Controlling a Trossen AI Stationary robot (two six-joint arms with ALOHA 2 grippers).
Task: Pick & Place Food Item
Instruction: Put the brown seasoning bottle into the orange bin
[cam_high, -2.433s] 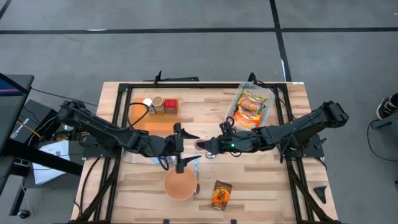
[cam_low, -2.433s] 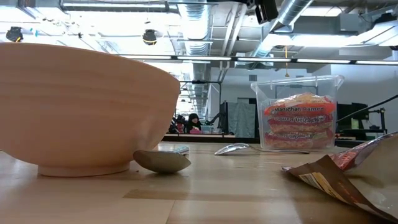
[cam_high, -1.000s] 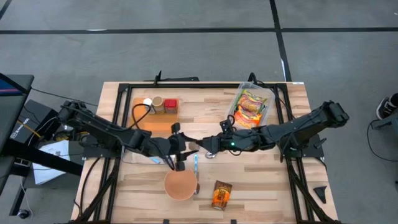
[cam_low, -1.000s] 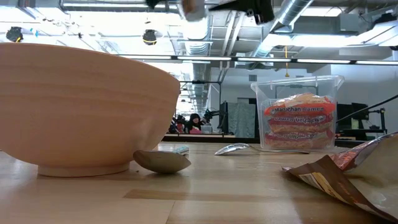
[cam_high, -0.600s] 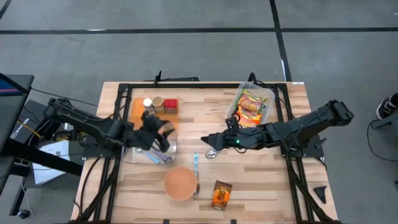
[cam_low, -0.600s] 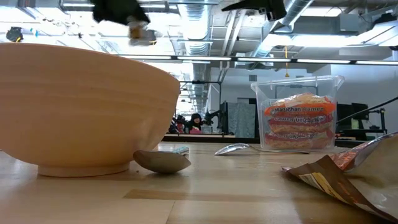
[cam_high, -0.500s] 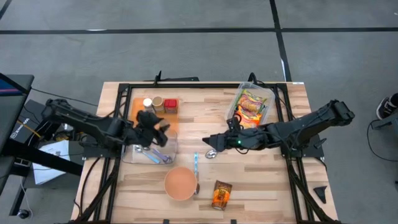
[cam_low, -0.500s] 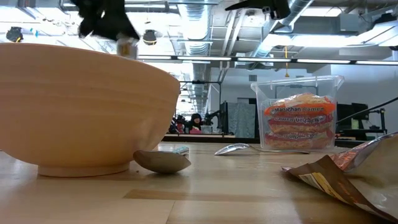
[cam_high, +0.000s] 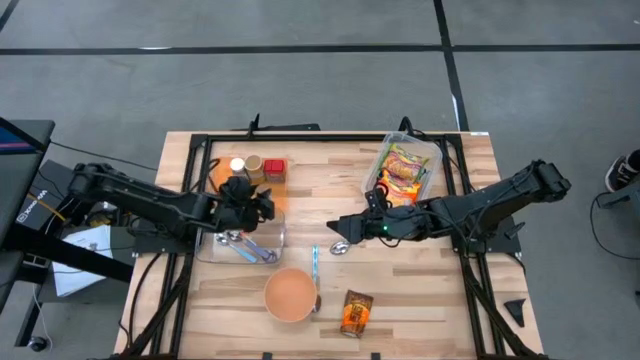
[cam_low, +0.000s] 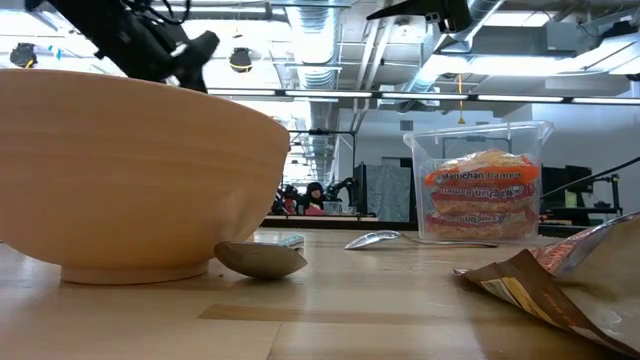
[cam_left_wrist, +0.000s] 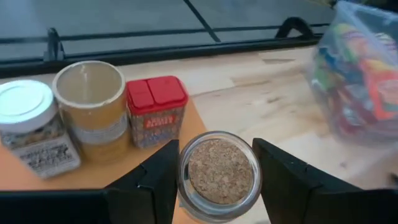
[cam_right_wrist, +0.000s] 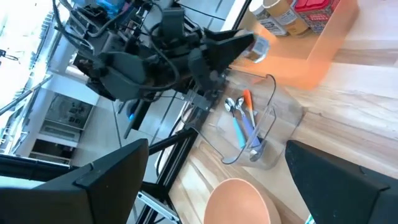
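Left pincer (cam_left_wrist: 219, 180) grips cork-topped glass jar (cam_left_wrist: 219, 173), one finger on each side. Just beyond jar: red-lidded shaker (cam_left_wrist: 155, 111), tan cup (cam_left_wrist: 93, 106) beside it, then white-lidded jar (cam_left_wrist: 32, 127), all on orange mat (cam_left_wrist: 81, 177). Clear tub of colourful packets (cam_left_wrist: 360, 81) well apart on desk (cam_left_wrist: 261, 93).
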